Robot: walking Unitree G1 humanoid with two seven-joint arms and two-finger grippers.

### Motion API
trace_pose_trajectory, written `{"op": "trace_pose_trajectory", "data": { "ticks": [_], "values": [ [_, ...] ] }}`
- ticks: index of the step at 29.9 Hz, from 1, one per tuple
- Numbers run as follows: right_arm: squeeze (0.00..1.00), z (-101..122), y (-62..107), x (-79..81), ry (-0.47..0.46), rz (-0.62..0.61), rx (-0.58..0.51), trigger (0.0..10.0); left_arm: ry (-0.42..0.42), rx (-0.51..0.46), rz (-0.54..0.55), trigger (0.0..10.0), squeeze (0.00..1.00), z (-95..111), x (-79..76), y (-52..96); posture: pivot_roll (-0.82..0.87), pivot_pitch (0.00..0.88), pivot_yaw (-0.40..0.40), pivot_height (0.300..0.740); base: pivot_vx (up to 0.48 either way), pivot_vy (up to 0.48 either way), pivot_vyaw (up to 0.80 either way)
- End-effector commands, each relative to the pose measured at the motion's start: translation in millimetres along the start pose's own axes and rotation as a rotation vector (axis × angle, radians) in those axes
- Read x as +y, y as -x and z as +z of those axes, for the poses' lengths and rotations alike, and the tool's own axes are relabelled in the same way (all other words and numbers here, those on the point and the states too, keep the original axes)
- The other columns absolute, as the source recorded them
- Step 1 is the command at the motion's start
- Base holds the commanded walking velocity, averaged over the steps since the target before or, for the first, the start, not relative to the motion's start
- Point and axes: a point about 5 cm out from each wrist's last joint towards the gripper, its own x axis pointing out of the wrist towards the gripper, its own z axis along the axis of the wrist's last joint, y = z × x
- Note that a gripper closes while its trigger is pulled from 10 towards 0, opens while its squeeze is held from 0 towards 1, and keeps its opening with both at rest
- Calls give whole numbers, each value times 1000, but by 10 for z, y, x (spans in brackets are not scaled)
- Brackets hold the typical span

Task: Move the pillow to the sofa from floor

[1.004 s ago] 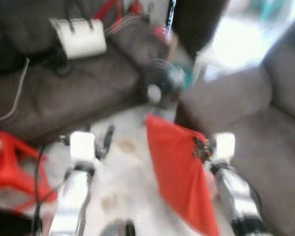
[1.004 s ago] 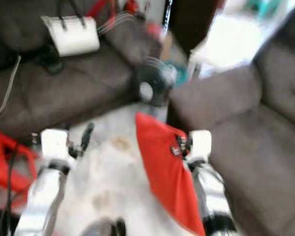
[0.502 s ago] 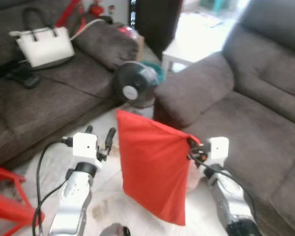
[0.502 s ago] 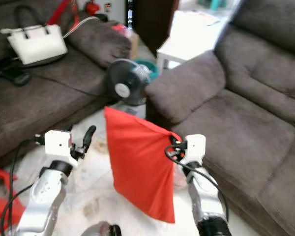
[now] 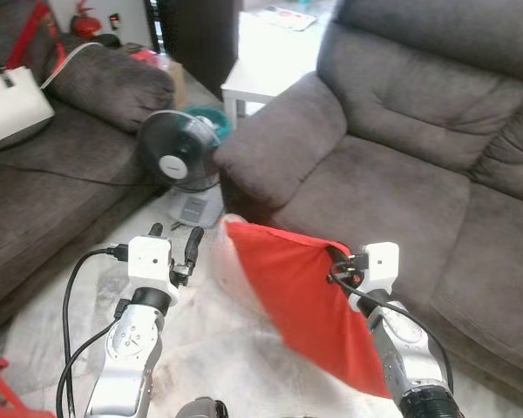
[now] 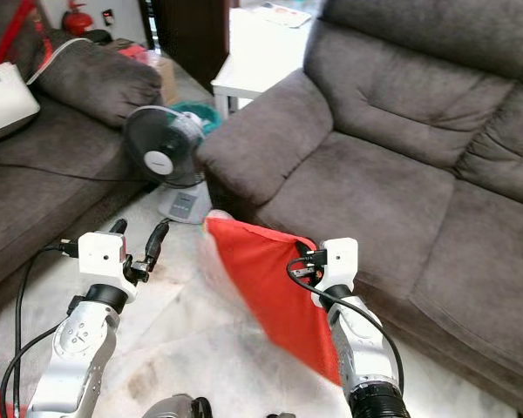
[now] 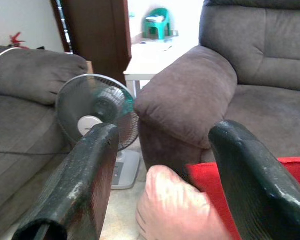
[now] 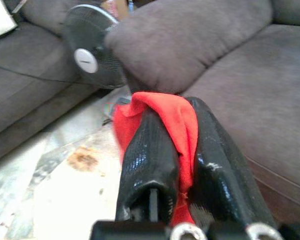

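A red pillow (image 5: 305,305) hangs above the floor, pinched by its top corner in my right gripper (image 5: 338,259), which is shut on it. In the right wrist view the red fabric (image 8: 182,125) is squeezed between the two black fingers (image 8: 150,155). My left gripper (image 5: 174,237) is held up to the left of the pillow, open and holding nothing; its fingers (image 7: 90,175) frame the fan and sofa arm. The dark grey sofa (image 5: 401,165) stands ahead and to the right, its seat just beyond the pillow.
A black standing fan (image 5: 176,157) stands on the floor between the two sofas. A second grey sofa (image 5: 44,192) lies along the left with a white handbag (image 5: 9,104) on it. A white side table (image 5: 257,83) stands behind the sofa arm (image 5: 275,144). Pale tiled floor (image 5: 218,348) lies below.
The camera has swung to the right, bringing the right-hand sofa to the centre. The pillow stays in my right gripper and now swings at a slant. The left gripper has shifted and turned.
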Motion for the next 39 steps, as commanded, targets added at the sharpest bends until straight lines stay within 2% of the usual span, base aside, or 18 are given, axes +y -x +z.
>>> {"op": "trace_pose_trajectory", "data": {
  "ticks": [1, 9, 11, 14, 39],
  "values": [
    [0, 271, -84, 18, 27, 19, -121, 10000, -10, 16, -8, 10000, 0, -36, -10, 6, 170, 105, -57, 740, 0, 0, -800],
    [0, 282, -89, 5, 43, 20, -118, 10000, -16, 14, -11, 10000, 0, -36, 3, 7, 169, 103, -58, 740, 0, 0, -800],
    [0, 285, -92, 3, 44, 20, -119, 10000, -44, 10, -11, 10000, 0, -27, 10, 0, 170, 103, -58, 740, 0, -255, -800],
    [0, 293, -99, 8, 45, 21, -120, 10000, -34, 9, -2, 10000, 0, -25, 14, -15, 168, 101, -58, 740, 0, -480, -800],
    [0, 288, -111, 25, 66, 38, -111, 10000, -31, 10, -21, 10000, 0, -33, -3, 9, 168, 100, -60, 740, 0, -29, -798]
  ]
}}
